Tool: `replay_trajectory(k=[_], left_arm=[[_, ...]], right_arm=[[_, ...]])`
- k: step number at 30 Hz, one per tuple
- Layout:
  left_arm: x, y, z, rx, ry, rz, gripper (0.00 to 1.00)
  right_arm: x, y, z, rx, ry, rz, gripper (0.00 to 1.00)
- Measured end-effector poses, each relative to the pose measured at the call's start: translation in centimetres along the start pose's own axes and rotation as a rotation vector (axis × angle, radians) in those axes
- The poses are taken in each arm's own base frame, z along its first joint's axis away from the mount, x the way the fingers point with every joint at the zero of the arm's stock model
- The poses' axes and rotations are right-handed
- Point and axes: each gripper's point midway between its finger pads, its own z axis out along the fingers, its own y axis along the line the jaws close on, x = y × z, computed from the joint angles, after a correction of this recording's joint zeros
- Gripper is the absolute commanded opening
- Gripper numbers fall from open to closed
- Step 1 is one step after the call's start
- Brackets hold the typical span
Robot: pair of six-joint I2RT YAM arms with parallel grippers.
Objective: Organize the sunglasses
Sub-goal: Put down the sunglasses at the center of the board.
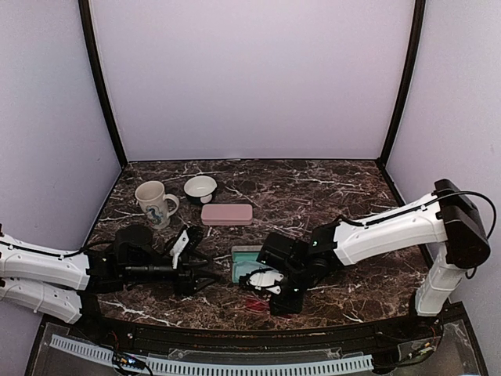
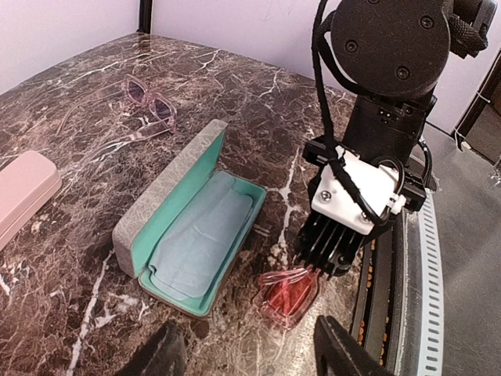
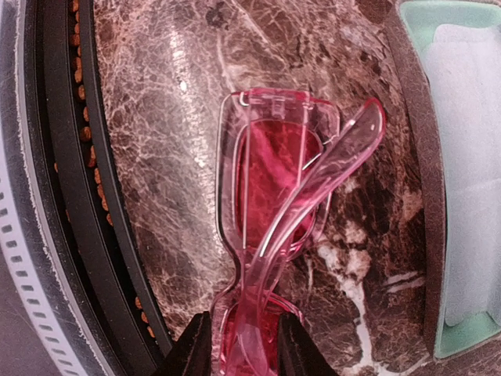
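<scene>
The red sunglasses [image 3: 266, 180] lie folded on the marble near the front edge, also seen in the left wrist view [image 2: 290, 296] and from above [image 1: 254, 303]. My right gripper [image 3: 243, 345] reaches down over them, its two fingers parted over one lens. A second pair of sunglasses [image 2: 149, 106], pale-framed with pink lenses, lies farther back on the table. The open grey case [image 2: 172, 196] with teal lining holds a light-blue cloth [image 2: 200, 235] just left of the red pair. My left gripper [image 2: 250, 360] stands open and empty to the left of the case.
A shut pink case [image 1: 227, 214] lies behind the grey case [image 1: 246, 262]. A white mug [image 1: 154, 202] and a small bowl [image 1: 200, 188] stand at the back left. The table's black front rim [image 3: 86, 196] runs close beside the red pair.
</scene>
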Motion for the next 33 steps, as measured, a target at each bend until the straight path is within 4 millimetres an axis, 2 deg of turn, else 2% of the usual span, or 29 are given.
replay_trajectory(k=[10, 15, 21, 24, 27, 30, 33], left_arm=[[0.3, 0.2, 0.0, -0.011, 0.004, -0.020, 0.58], [0.3, 0.3, 0.0, -0.015, 0.005, -0.024, 0.58], [0.7, 0.4, 0.2, -0.019, 0.018, -0.028, 0.58], [0.7, 0.5, 0.2, -0.021, 0.020, -0.029, 0.58], [0.7, 0.5, 0.2, -0.023, 0.019, -0.030, 0.58], [0.7, 0.6, 0.2, -0.028, 0.019, -0.031, 0.58], [0.7, 0.7, 0.2, -0.033, 0.019, -0.031, 0.58]], right_arm=[[0.1, -0.5, 0.6, 0.054, 0.025, -0.011, 0.37], [0.0, -0.7, 0.7, 0.071, 0.025, -0.012, 0.46], [-1.0, -0.5, -0.7, 0.077, -0.035, -0.009, 0.50], [-1.7, -0.3, -1.8, 0.079, -0.081, -0.008, 0.46], [-2.1, -0.2, -2.5, 0.080, -0.113, -0.006, 0.37], [-1.9, -0.2, -2.6, 0.077, -0.118, 0.005, 0.28], [-1.6, -0.3, -2.3, 0.073, -0.111, 0.009, 0.25]])
